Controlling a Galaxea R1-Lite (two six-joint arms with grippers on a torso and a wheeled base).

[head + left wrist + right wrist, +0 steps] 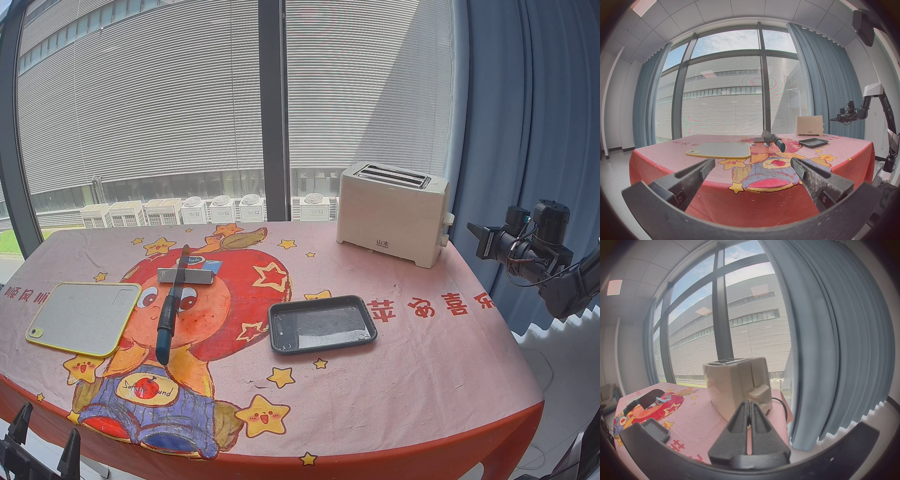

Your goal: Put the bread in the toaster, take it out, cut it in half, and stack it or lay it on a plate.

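On the cartoon-printed tablecloth [387, 387] in the head view, the toaster [392, 214] stands at the far right. The black plate [273, 328] lies near the middle, with the knife [170, 312] to its left, propped across a small block [199, 275]. The cutting board [84, 317] lies at the left. The right gripper [481, 240] hangs off the table's right edge, near the toaster. In the left wrist view, the left gripper [753, 162] sits low before the near edge, fingers spread wide and empty. In the right wrist view, the right gripper's fingers are pressed together on nothing, their tips close to the toaster's lever [759, 392].
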